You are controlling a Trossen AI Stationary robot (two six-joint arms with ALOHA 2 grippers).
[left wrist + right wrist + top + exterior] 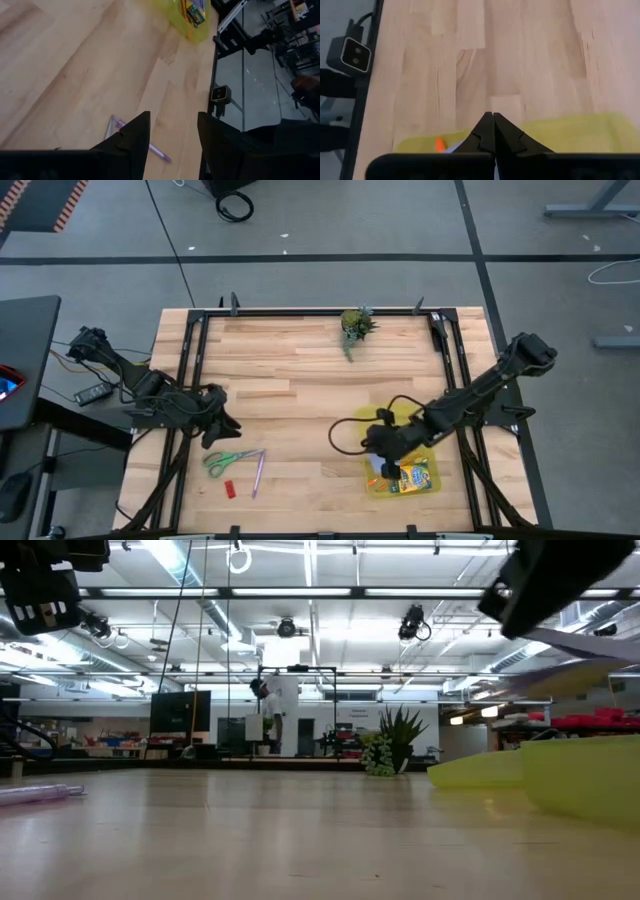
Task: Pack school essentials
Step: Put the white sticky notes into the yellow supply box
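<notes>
Table [320,370]: light wood with a dark frame around it; it carries everything, with the loose items near the front edge on the left arm's side.
Right arm: reaches in from the right edge, bent down so that its wrist hangs over the case, which reads as a drop-off pose.
Left arm: lies low along the left edge, its wrist turned toward the loose items, probably to take the next one.
Case [405,476]: yellow, translucent, open at the front right; it seems to be the container being packed.
Crayon box [414,476]: lies flat inside the case, already packed.
Plant [354,326]: stands at the far edge, well apart from the work, and is likely not meant for packing.
Scissors [226,460]: green-handled, flat on the wood just ahead of the left gripper, not yet packed.
Pen [257,472]: pinkish, lying beside the scissors; the left wrist view shows it just past the fingers.
Pencil [440,145]: an orange tip shows in the case in the right wrist view.
Eraser [229,489]: small, red, near the front edge by the pen.
Right gripper [493,131]: fingertips pressed together on a thin, flat, pale item, poised over the case.
Left gripper [172,135]: fingers apart and empty, above bare wood near the pen.
</notes>
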